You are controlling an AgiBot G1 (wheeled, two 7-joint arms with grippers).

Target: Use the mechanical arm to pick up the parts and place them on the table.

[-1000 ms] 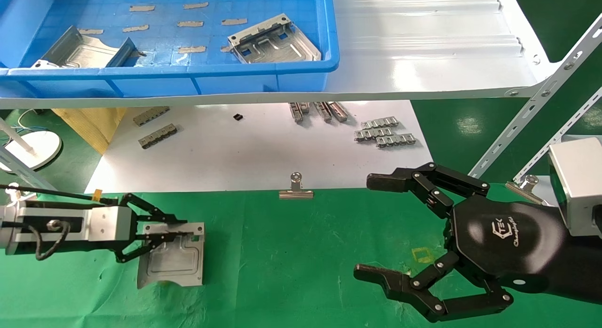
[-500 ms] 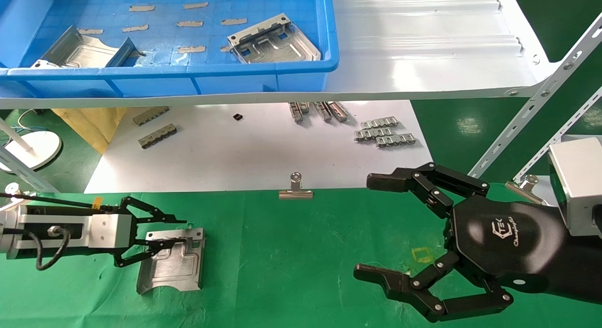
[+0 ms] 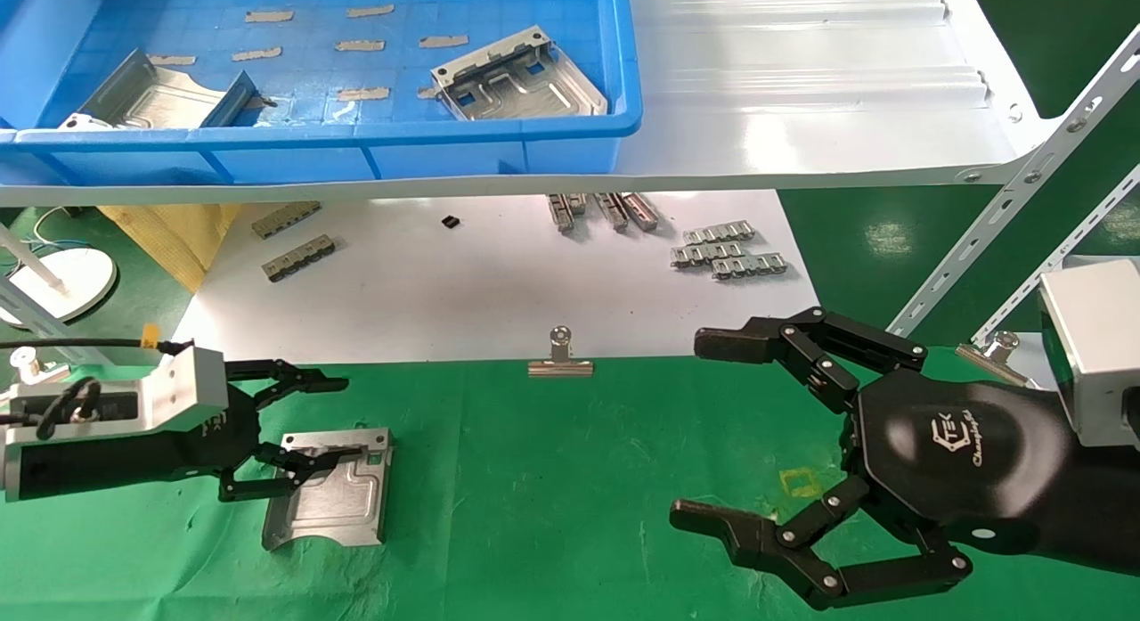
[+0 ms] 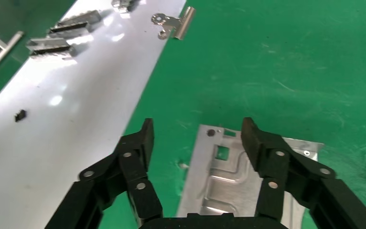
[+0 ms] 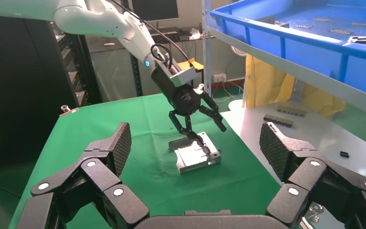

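A silver grooved plate (image 3: 329, 501) lies flat on the green cloth table (image 3: 552, 478) at the front left. My left gripper (image 3: 303, 425) is open just above the plate's far edge, one finger over the plate, the other over bare cloth. In the left wrist view the open gripper (image 4: 198, 138) straddles the plate's (image 4: 228, 176) edge without gripping it. The plate (image 5: 193, 157) also shows far off in the right wrist view. Two more plates (image 3: 521, 77) (image 3: 165, 95) lie in the blue bin (image 3: 356, 135). My right gripper (image 3: 704, 429), a black jointed hand, hovers open and empty at the right.
The blue bin stands on a glossy white ribbed shelf (image 3: 802, 95). Under it a white board (image 3: 490, 282) carries small grey notched strips (image 3: 730, 256). A silver binder clip (image 3: 559, 358) sits at the cloth's far edge. Perforated metal struts (image 3: 1006, 202) rise at the right.
My left gripper has opened at the edge of the plate on the cloth, then drawn back a little to the left and up. The right hand has not moved.
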